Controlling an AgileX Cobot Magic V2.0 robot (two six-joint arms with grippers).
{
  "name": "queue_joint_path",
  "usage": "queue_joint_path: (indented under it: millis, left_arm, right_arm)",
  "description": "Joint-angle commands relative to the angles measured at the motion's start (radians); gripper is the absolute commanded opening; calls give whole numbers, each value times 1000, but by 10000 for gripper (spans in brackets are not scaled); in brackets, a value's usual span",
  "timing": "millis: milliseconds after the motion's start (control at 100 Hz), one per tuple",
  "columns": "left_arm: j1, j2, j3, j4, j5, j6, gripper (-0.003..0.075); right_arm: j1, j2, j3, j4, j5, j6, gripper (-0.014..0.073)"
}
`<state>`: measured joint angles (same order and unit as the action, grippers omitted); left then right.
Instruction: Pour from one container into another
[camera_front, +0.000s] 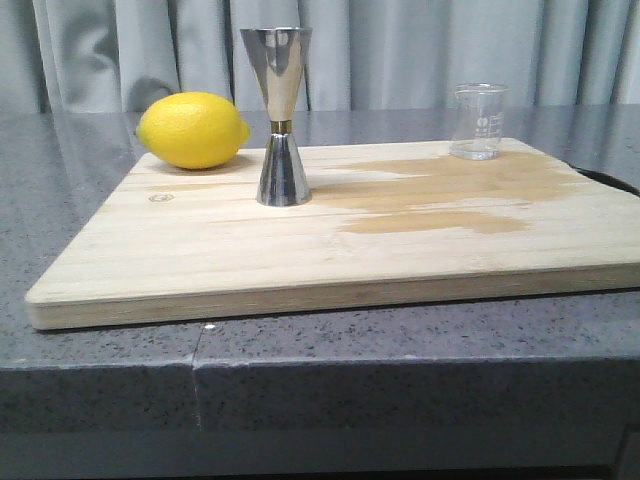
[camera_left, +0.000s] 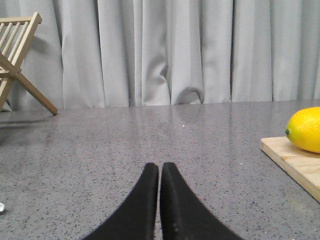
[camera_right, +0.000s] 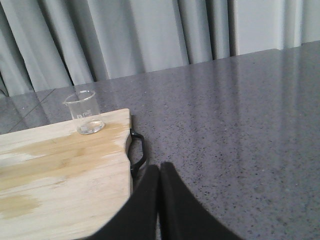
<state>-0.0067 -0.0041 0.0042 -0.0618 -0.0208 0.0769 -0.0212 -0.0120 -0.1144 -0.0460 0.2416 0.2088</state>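
Standing on the board (camera_front: 330, 240), the metal measuring cup (camera_front: 279, 115) is near its far left, the glass beaker (camera_front: 479, 121) at its far right corner. Left gripper (camera_left: 159, 172): jaws closed, empty. Right gripper (camera_right: 159, 172): likewise, over the counter (camera_right: 240, 125). Whichever lifts should grip low and tip slowly.

Left gripper (camera_left: 159, 172): two matte black fingers (camera_left: 142, 210), broad at the base, curving inward and tapering to narrow rounded tips; slightly grainy surface.

Right gripper (camera_right: 159, 172): two fingers (camera_right: 177, 210) of the same shape, matte black, smooth, without markings, screws or cables visible.
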Motion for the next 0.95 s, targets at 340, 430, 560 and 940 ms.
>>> queue_joint_path:
  millis: [340,430,560,940]
  left_arm:
    - [3,-25,34,-8,-83,-1,-19]
    - [3,-25,34,-8,-83,-1,-19]
    - [3,-25,34,-8,-83,-1,-19]
    - [3,-25,34,-8,-83,-1,-19]
  right_arm:
    - [-5,-16,154,-9,-229,5,-57]
    - [-5,-16,154,-6,-208,5,-57]
    - [-5,-16,154,-6,-206,5,-57]
    - [-5,-16,154,-6,-206,5,-57]
